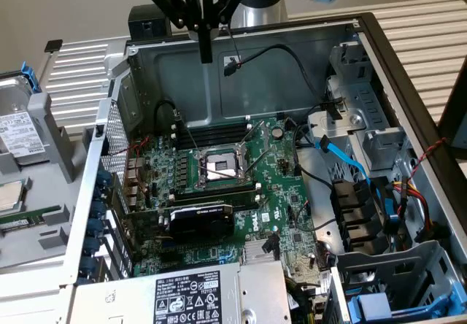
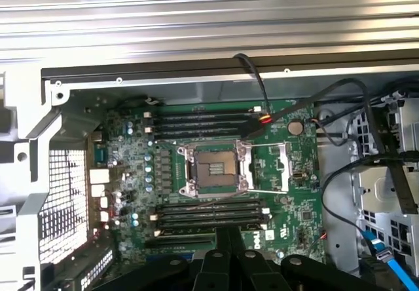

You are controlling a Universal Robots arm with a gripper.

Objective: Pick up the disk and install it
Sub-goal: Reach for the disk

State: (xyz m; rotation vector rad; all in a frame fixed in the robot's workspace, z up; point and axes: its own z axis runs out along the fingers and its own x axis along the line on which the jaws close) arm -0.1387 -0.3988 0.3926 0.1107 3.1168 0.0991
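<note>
Gripper (image 1: 206, 52) hangs high over open case (image 1: 182, 83), jaws pinched together, nothing between them. Disk (image 1: 16, 130) stands in grey rack (image 1: 51, 141) outside case, at exterior view's left edge, well apart from gripper. Likely rigid, fairly heavy, smooth metal slippery, shock-sensitive. Best hold probably across narrow edges by blue carrier (image 1: 29, 76).

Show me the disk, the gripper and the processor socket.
disk (image 1: 15, 136): exterior view, on its white label.
gripper (image 1: 206, 54): exterior view, at the tips of its shut fingers.
processor socket (image 2: 213, 172): wrist view, on the middle of the socket.
</note>
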